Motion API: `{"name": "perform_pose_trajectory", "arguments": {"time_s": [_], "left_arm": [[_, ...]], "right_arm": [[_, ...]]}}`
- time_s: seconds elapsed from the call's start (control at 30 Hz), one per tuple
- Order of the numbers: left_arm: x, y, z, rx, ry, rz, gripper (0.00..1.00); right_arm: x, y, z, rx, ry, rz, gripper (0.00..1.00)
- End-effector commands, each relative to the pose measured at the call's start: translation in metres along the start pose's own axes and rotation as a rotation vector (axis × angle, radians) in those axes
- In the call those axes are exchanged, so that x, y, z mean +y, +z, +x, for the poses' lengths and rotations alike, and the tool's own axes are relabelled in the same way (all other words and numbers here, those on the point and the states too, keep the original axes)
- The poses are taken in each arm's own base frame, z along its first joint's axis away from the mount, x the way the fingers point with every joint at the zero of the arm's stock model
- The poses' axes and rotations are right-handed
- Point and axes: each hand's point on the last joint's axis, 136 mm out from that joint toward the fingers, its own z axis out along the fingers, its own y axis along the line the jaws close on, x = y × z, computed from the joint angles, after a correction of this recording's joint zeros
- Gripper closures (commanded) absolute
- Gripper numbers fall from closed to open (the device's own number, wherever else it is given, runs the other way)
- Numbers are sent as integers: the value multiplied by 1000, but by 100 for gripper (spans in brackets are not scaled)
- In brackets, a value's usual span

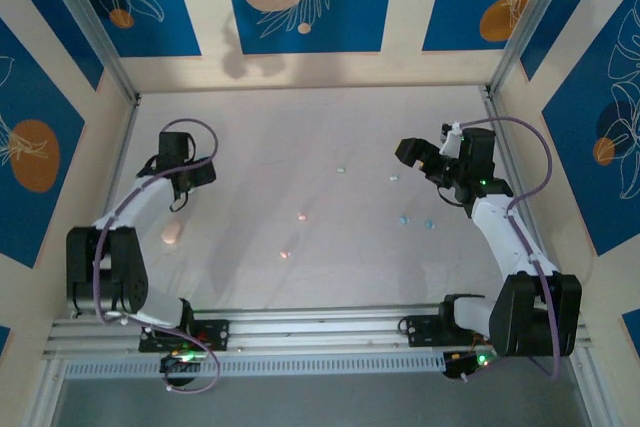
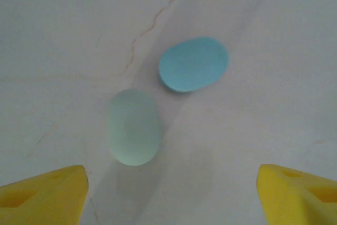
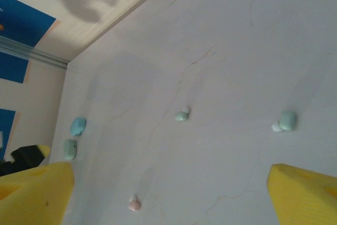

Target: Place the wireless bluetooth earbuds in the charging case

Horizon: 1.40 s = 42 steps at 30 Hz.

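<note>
The left arm rises from its base and bends at the wrist, so the left tool [image 2: 169, 185] points down at the worktop [image 2: 63, 35]. Its fingers are spread with nothing between them, over a mint case [image 2: 133, 127] and a blue case [image 2: 194, 70] lying close but apart. The right arm reaches forward, its right tool [image 3: 169, 183] turned leftward and likewise released. The earbuds [image 1: 404, 218] lie scattered loose mid-worktop.

Left arm [image 1: 130, 209], right arm [image 1: 505, 237]: white links, black joints, purple cables [image 1: 190, 125]; yellow jaws.
</note>
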Motion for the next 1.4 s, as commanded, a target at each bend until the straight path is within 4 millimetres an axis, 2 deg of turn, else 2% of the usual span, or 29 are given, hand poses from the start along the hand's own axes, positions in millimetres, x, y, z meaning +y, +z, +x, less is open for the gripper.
{"name": "perform_pose_trajectory", "arguments": {"time_s": [0.0,0.1,0.27,0.7,0.87,1.2,1.37], "left_arm": [[19,15,7,105,-24,-83,17],[21,32,7,151,-21,-90,19],[26,47,6,183,-26,-112,19],[32,68,10,237,15,-148,28],[32,77,12,264,32,-155,35],[28,74,21,302,44,-122,53],[16,61,28,315,45,-64,59]], "right_arm": [[13,-6,3,28,14,-31,5],[13,-7,3,34,18,-24,5],[12,-9,1,37,22,-12,5],[4,-5,2,53,55,17,3],[1,-4,3,60,62,27,3],[-1,-2,1,62,75,34,3],[-3,2,1,76,91,31,3]]}}
